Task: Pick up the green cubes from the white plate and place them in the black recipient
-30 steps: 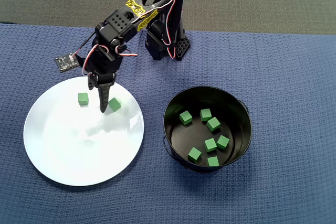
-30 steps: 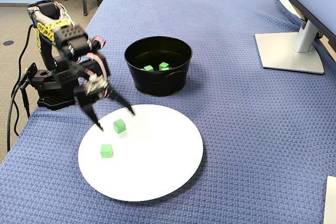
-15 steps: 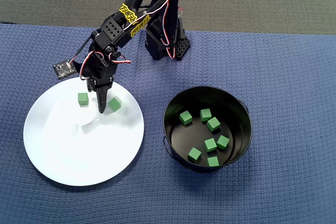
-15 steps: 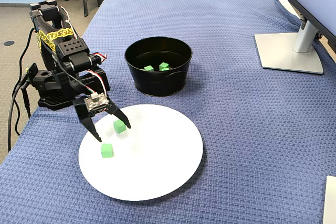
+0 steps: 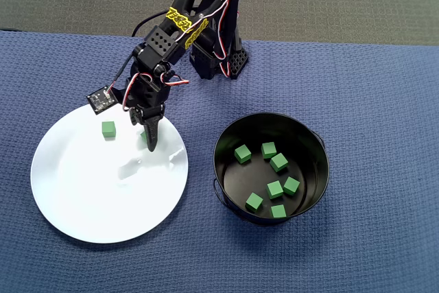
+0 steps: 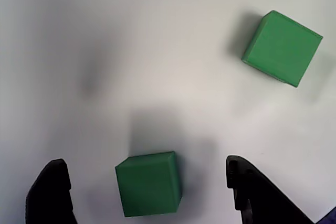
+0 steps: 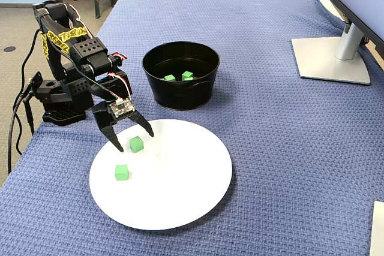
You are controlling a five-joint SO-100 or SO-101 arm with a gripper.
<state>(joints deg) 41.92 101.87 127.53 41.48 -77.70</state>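
Two green cubes lie on the white plate (image 7: pixel 180 178). My gripper (image 7: pixel 134 140) is open and low over the plate, its black fingers standing either side of one cube (image 7: pixel 136 143) without touching it. In the wrist view that cube (image 6: pixel 149 183) sits between the fingertips (image 6: pixel 52 182), and the other cube (image 6: pixel 282 47) lies at the upper right. In the overhead view my gripper (image 5: pixel 147 141) covers most of the straddled cube; the free cube (image 5: pixel 108 128) lies to its left. The black recipient (image 5: pixel 226 135) holds several green cubes (image 5: pixel 275 189).
The arm's base (image 5: pixel 219 60) stands behind the plate at the blue cloth's (image 5: pixel 384 101) edge. A monitor stand (image 7: pixel 330 58) sits at the right in the fixed view. The recipient (image 7: pixel 181 88) stands just beyond the plate there.
My gripper has swung right in the overhead view, from between the two cubes to straddling the right-hand one. The cubes have not moved.
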